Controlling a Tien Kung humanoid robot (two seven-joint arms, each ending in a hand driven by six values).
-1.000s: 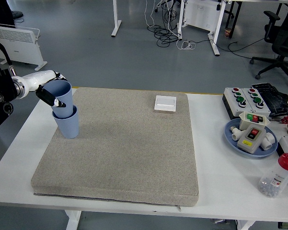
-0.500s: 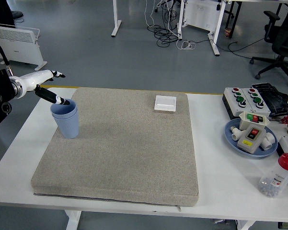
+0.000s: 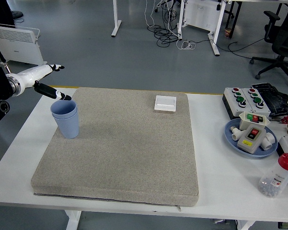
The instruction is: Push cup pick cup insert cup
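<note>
Grey felt-like mat [image 3: 120, 148] covers most of the white counter [image 3: 220, 177] at the lower centre of the frame. On the mat's left part stand the blue cups [image 3: 65, 118], now nested one inside the other with only a thin second rim showing at the top. A second ago the upper cup was still gripped and only half seated; since then it has dropped fully in and been let go. The left hand [image 3: 47, 80], at the upper left, has lifted clear and drawn back toward the frame edge, its fingers spread apart and holding nothing, one dark fingertip just above the cup rim. Whether it still brushes the rim is hard to tell from this angle. I judge the insertion done and the task about finished.

At the right of the frame sit a blue plate [image 3: 236, 140] of switch parts, a button box [image 3: 239, 98] and a red-capped bottle [image 3: 279, 176]. A white switch plate [image 3: 165, 103] lies at the mat's far edge. Beyond, grey floor, desk legs and cables.
</note>
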